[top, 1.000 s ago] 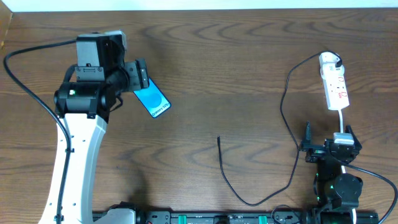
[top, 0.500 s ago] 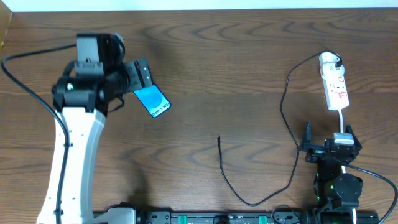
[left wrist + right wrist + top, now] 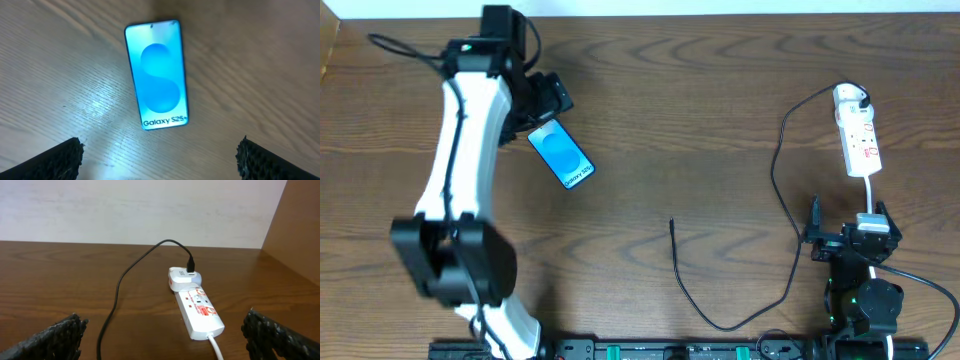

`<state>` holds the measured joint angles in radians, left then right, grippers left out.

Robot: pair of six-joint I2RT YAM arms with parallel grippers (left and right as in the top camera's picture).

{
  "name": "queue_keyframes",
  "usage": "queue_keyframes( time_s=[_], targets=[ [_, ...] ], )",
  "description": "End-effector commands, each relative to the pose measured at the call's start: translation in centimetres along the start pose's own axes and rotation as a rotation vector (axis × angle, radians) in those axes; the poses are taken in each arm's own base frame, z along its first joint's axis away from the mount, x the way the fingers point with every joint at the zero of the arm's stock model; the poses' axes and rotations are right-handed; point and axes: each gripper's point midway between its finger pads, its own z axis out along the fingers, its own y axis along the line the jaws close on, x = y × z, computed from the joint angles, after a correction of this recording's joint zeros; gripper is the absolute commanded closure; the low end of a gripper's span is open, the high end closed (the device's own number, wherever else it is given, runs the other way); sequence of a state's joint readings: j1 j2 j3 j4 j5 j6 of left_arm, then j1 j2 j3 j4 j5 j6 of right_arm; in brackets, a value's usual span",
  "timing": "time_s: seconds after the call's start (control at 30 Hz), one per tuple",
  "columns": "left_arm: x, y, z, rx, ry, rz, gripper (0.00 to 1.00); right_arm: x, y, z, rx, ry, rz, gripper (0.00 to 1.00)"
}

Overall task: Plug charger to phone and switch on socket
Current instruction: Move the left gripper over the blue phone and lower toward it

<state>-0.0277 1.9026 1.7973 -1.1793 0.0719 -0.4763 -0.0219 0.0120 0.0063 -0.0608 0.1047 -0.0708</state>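
In the last second the left gripper [image 3: 161, 161] has opened to its full width and has come down toward the far end of the phone [image 3: 561, 153]. It now holds nothing. The phone has not moved. It lies flat and free on the table [image 3: 720, 100], screen up, at about 10 o'clock from the table's centre. I judge that the picking up of the phone and the plugging step are not yet begun. The plug tip [image 3: 671, 223] of the charger cable [image 3: 772, 172] lies loose near the centre, well apart from the phone, toward its 4 o'clock. The left arm now reaches in one long line from the near edge at 7 o'clock up to the far edge. There the wrist folds back, so the fingers hang just beyond the phone at its 11 o'clock and point toward it. The right gripper [image 3: 167, 337] is fully open and empty near 4 o'clock, and it faces the power strip [image 3: 860, 140]. The strip lies at 2 o'clock with the white adapter [image 3: 850, 98] plugged into its far end.
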Motion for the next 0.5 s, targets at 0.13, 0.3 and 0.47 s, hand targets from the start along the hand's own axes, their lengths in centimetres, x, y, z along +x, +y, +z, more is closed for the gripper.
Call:
queue_keyframes(
  time_s=[0.13,0.3,0.47],
  targets=[
    [0.1,0.6,5.6,-0.081,0.105,-0.033,0.02,0.0,0.1,0.0,-0.002,-0.001,-0.013,0.01],
    [0.4,0.9,7.4,-0.102,0.140,-0.033,0.02,0.0,0.1,0.0,-0.002,-0.001,-0.013,0.01],
    [0.3,0.8,7.9,-0.099,0.135,-0.033,0.02,0.0,0.1,0.0,-0.002,-0.001,-0.013,0.01]
  ],
)
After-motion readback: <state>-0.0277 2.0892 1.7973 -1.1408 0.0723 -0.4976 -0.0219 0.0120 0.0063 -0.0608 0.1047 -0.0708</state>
